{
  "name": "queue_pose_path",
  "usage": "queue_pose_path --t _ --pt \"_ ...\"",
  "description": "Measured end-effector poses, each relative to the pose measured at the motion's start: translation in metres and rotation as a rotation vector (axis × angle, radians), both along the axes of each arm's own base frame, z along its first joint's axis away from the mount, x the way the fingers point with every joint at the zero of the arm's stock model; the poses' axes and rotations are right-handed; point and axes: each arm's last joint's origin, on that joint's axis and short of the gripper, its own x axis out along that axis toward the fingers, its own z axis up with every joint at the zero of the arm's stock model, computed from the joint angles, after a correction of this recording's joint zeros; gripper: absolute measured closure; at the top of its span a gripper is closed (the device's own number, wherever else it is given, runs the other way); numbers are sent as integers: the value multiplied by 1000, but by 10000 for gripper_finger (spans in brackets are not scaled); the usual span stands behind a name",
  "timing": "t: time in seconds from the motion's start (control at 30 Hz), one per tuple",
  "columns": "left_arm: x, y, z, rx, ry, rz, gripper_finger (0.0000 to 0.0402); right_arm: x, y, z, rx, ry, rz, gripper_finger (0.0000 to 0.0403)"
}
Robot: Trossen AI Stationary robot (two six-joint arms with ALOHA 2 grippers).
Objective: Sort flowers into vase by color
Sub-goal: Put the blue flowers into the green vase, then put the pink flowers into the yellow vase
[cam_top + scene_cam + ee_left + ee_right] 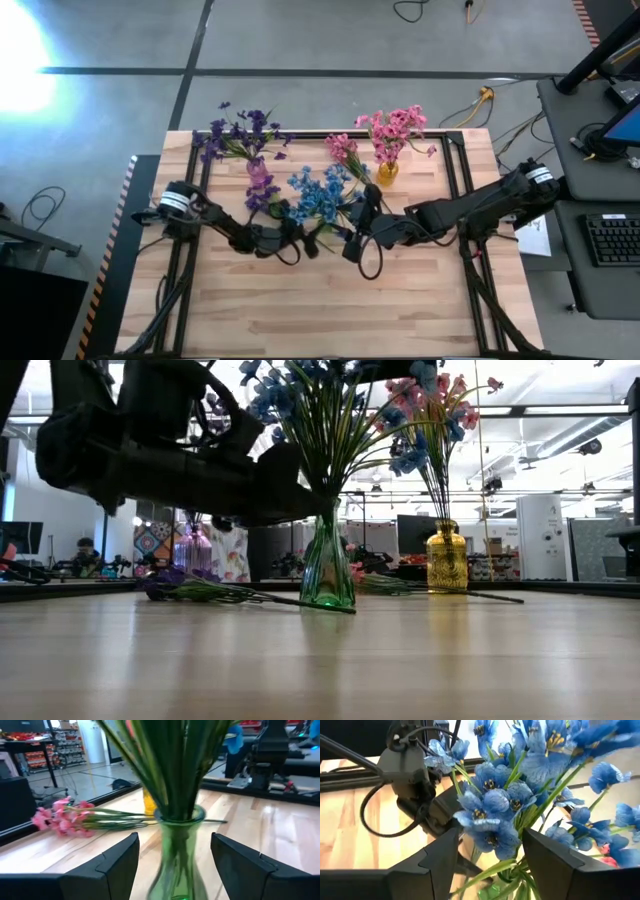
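I have both arms converged on the green vase (328,570) at mid-table. It carries the blue flowers (320,195), stems bunched in its neck.

Left gripper (175,865): fingers spread wide, one either side of the vase body, no contact visible. I read this as a bracing position, there so the vase cannot tip while stems go in, now let go.

Right gripper (490,865): up at blossom height, fingers apart with the blue heads and stems between them. Nothing looks pinched; I judge the sprig is already seated and the grip let off.

The rest of the sort:
- Yellow vase (387,172) toward the back right, upright, holding pink flowers (398,128).
- One pink sprig (62,817) lies flat on the table (330,310) just beside that vase, not yet in it.
- Purple vase (258,172) behind the left arm with purple flowers (243,133) fanning out of it.
- Another purple sprig (190,590) lies on the boards to the left of the green vase in the low view.

Judgement: blue looks sorted; one pink and one purple sprig remain loose.
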Motion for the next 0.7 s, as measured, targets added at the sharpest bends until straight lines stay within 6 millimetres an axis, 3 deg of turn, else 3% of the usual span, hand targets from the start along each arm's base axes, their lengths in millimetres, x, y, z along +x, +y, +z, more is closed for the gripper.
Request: queue_pose_path --t 0.4,0.7 --pt "-29 -14 18 46 164 -47 170 -11 6 28 48 116 -23 188" --pt "-54 -28 39 22 353 -94 170 -14 14 47 59 83 4 188"
